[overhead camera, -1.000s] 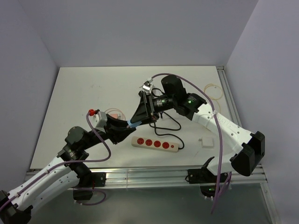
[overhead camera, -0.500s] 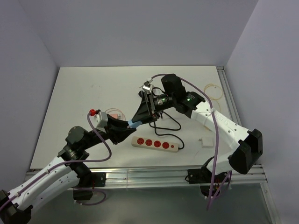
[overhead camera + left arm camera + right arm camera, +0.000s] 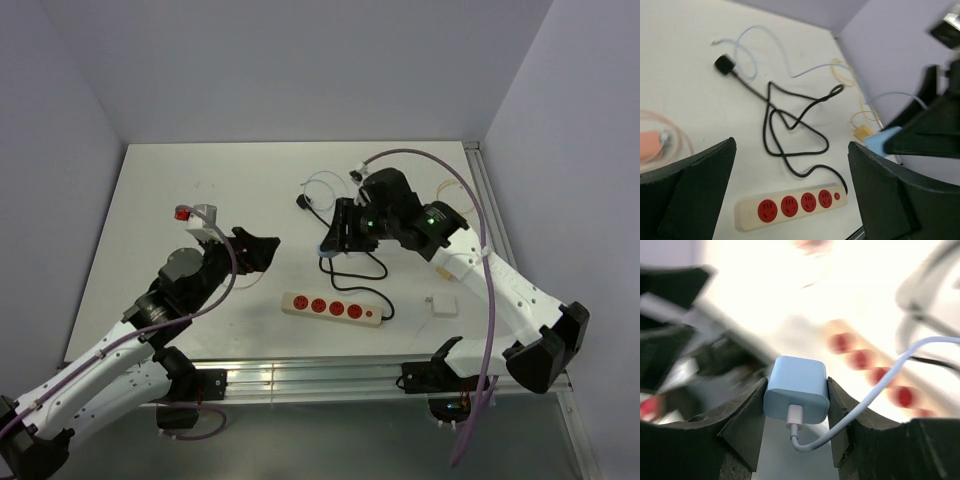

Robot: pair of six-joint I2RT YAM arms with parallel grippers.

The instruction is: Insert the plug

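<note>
The plug [image 3: 797,387] is a light blue cube with a white cable coming out of its back. My right gripper [image 3: 796,391] is shut on its two sides. From above, the plug [image 3: 326,245] hangs in the right gripper [image 3: 332,238] over the black cord, behind the power strip [image 3: 333,309]. The strip is beige with several red sockets, and it lies flat near the table's front. My left gripper [image 3: 258,250] stands wide open and empty to the left of the strip. In the left wrist view, the strip [image 3: 790,207] lies between the left gripper's [image 3: 791,165] fingers.
The strip's black cord [image 3: 352,266] loops behind it and ends in a black plug [image 3: 304,203]. A small white adapter [image 3: 441,303] lies right of the strip. A yellow cable sits at the back right. A pink object [image 3: 651,145] lies at the left.
My left gripper let go of the plug, opened wide and drew back to the left. My right gripper took the plug and carried it rightward.
</note>
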